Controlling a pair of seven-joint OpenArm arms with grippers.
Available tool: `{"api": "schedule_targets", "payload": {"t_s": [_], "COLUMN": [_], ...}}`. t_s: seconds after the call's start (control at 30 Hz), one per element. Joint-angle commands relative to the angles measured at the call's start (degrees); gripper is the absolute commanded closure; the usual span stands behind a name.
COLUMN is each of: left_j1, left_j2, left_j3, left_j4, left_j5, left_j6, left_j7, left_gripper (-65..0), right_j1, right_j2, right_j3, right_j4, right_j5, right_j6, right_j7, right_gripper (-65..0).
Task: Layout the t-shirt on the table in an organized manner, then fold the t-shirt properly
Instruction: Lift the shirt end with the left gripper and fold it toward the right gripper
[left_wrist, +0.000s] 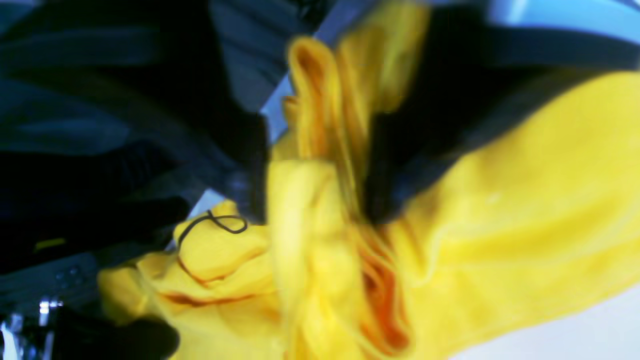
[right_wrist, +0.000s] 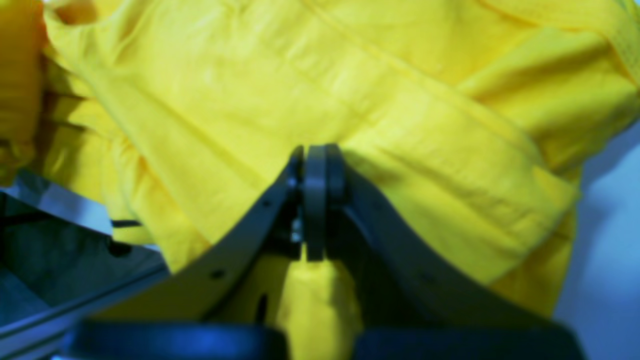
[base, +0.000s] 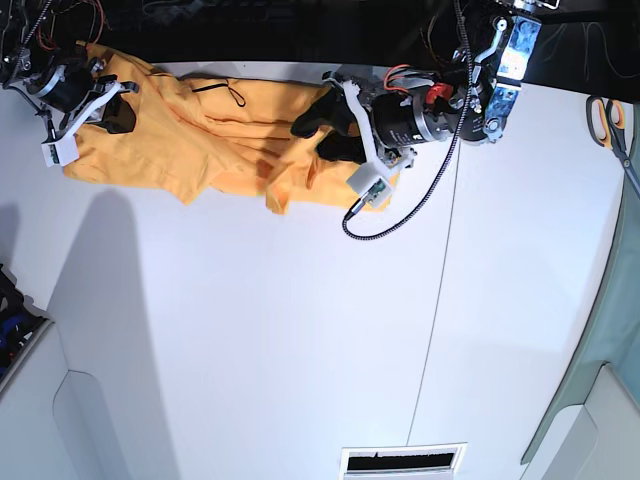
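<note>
- The t-shirt (base: 210, 135): bright orange-yellow with thin black line markings, rumpled and bunched, stretched sideways along the far edge of the bench.
- The bench (base: 300, 340): broad, flat, white, with a thin dark seam and a vent slot at its near edge.

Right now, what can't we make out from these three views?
- Left wrist: left gripper blurred; whether the t-shirt is released is unclear.
- Right wrist: right gripper shut; cloth between the tips isn't visible.
- Base: shirt's collar and sleeves lost in bunched folds.
- Base: scissors cut off by the right edge.
</note>
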Motion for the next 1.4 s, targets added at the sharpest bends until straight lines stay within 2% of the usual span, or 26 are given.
{"api": "schedule_targets", "payload": {"t_s": [0.0, 0.07, 0.1, 0.17, 0.43, 0.57, 0.77, 0.93, 1.03, 1.37], "left_j1": [-0.7, -0.8, -0.8, -0.8, 1.3, 1.2, 1.2, -0.4, -1.6, -2.7], "left_j2": [-0.2, 0.0, 0.0, 0.0, -0.3, -0.3, -0.3, -0.3, -0.3, -1.3], "left_j3": [-0.1, -0.1, -0.1, -0.1, -0.1, -0.1, -0.1, -0.2, -1.1, -11.6], "left_j4": [0.5, 0.5, 0.5, 0.5, 0.4, 0.4, 0.5, 0.7, 0.7, 0.7], "left_j5": [-1.3, -1.3, -1.4, -1.8, -4.4, -9.2, -16.7, -17.0, -17.0, -17.1], "left_j6": [-0.6, -0.6, -0.6, -0.6, -3.9, -3.9, -3.9, -3.9, -3.9, -3.9], "left_j7": [-1.4, -1.4, -1.2, -0.2, 1.2, 1.7, 3.3, 3.5, 4.0, 4.2], "left_gripper": [-36.5, -36.4, -36.4, -36.4, -36.4, -36.4, -36.4, -36.4, -36.4, -36.4], "right_j1": [0.7, 1.5, 2.1, 3.3, 7.4, 6.1, 0.7, 0.6, 0.7, 2.2], "right_j2": [0.8, 0.9, 1.0, 1.2, 1.8, 3.5, 4.6, 4.6, 4.6, 4.6], "right_j3": [0.3, 0.4, 0.5, 1.1, 12.7, 16.1, 16.0, 15.5, 14.1, 4.5], "right_j4": [0.7, 0.7, 0.8, 1.1, 1.4, 0.2, -3.1, -8.5, -9.5, -9.5], "right_j5": [0.8, 1.1, 1.6, 1.9, 2.8, 2.7, 7.5, 11.5, 11.7, 11.0], "right_j6": [0.2, -0.3, -0.3, -0.3, -0.5, -0.7, -0.6, 1.2, 1.3, 1.2], "right_j7": [1.1, 0.9, 0.8, 0.6, -2.6, -4.6, -4.5, -4.3, -4.3, -4.3], "right_gripper": [-1.3, -20.7, -28.3, -37.0, -37.6, -37.6, -37.6, -37.6, -37.6, -37.3]}}
